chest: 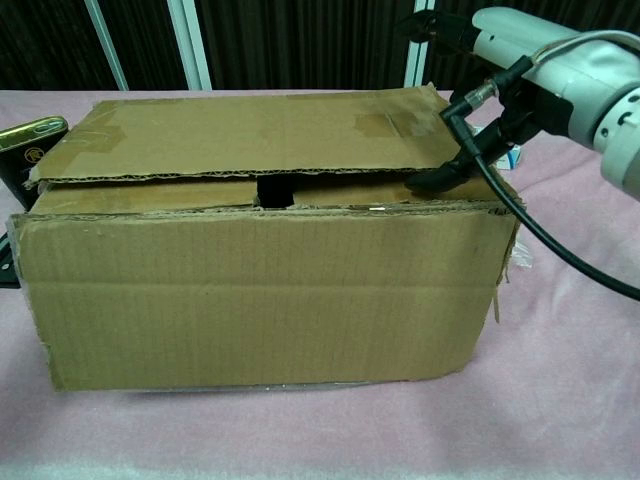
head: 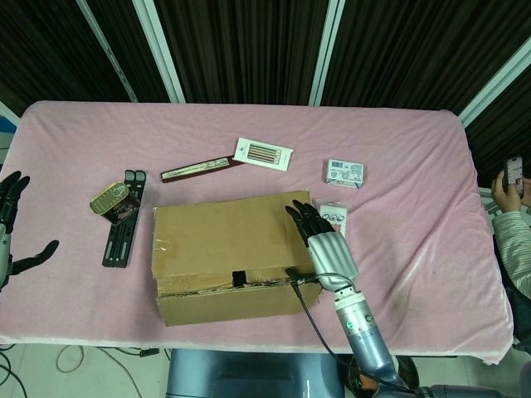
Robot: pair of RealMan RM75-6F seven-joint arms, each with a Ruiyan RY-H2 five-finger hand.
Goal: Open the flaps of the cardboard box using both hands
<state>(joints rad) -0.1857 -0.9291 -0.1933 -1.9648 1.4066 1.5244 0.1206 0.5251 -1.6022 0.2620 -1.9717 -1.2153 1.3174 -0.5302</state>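
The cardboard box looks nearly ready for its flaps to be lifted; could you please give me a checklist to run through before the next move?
1. Top flap of the box free to lift: cannot tell; tape patches show, the front edge gapes slightly.
2. Right hand at the flap's right end: ok.
3. Right hand's thumb under the flap edge: cannot tell.
4. Left hand on the box: not ok; it is at the table's left edge, open.
5. Tin and black clamp clear of the box: ok.
6. Cable clear of the flap: ok.

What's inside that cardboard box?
Nothing can be told: the cardboard box has its flaps down, showing only a dark gap. The right hand is at its top flap.
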